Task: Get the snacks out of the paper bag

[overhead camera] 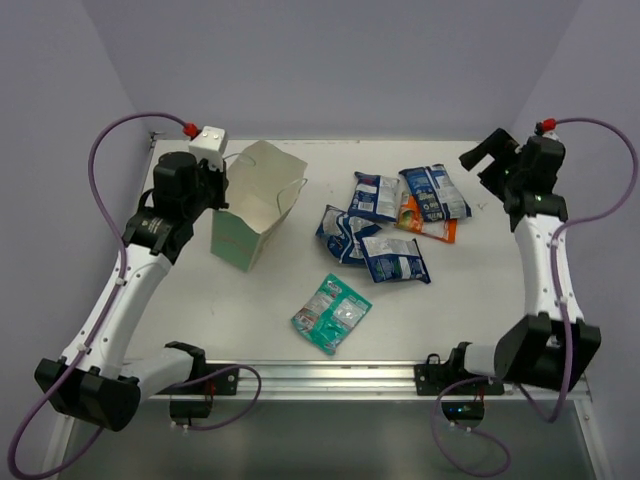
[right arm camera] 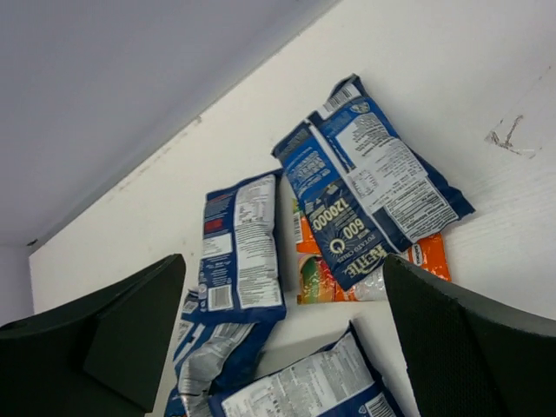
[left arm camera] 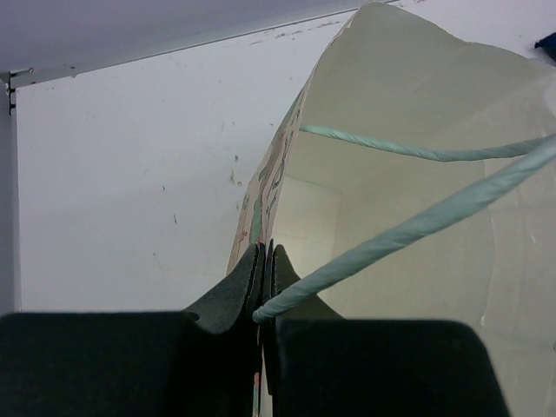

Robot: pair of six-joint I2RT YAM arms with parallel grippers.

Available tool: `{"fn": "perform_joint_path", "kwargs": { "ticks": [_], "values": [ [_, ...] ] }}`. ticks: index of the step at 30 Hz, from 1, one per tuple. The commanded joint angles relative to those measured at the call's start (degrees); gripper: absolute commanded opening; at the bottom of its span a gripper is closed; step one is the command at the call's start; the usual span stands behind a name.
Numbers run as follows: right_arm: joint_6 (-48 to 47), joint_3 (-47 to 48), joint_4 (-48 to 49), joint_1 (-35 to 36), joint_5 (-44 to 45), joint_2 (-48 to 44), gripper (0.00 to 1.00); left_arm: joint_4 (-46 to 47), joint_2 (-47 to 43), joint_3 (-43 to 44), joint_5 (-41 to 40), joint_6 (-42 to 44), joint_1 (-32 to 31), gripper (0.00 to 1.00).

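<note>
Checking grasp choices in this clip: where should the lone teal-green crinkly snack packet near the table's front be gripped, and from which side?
Probably pinch the teal-green crinkly snack packet at one short end, coming straight down from above. It lies flat and alone on the white table, so only an edge offers purchase and nothing crowds it.

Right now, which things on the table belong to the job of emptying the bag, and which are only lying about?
Job: paper bag; four blue-and-white packets; orange packet; teal-green packet.
Not part of it: table; purple cables.
</note>
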Motion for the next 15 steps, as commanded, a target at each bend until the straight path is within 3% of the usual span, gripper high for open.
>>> {"fn": "perform_joint_path", "kwargs": {
  "ticks": [1,7,11,15],
  "values": [
    [-1.1,-5.8,0.8,0.3,0.6,-10.8,0.99,3.0,-2.0,2.5,2.6,1.6,0.1,0.00],
    [-5.7,-5.2,0.7,3.0,-2.8,-19.5,0.99,2.5,-4.2,2.0,5.2,-2.5,0.1,0.00],
    [-9.8,-9.5,7.2,6.5,-5.1,-25.9,0.99,2.1,-5.1,1.6,6.2,-5.8,0.1,0.00],
    [-14.0,-8.8,5.3,9.3,-5.7,-29.7,0.99,3.4,-5.6,-1.4,3.7,-8.2,0.2,0.00]
  ]
}}
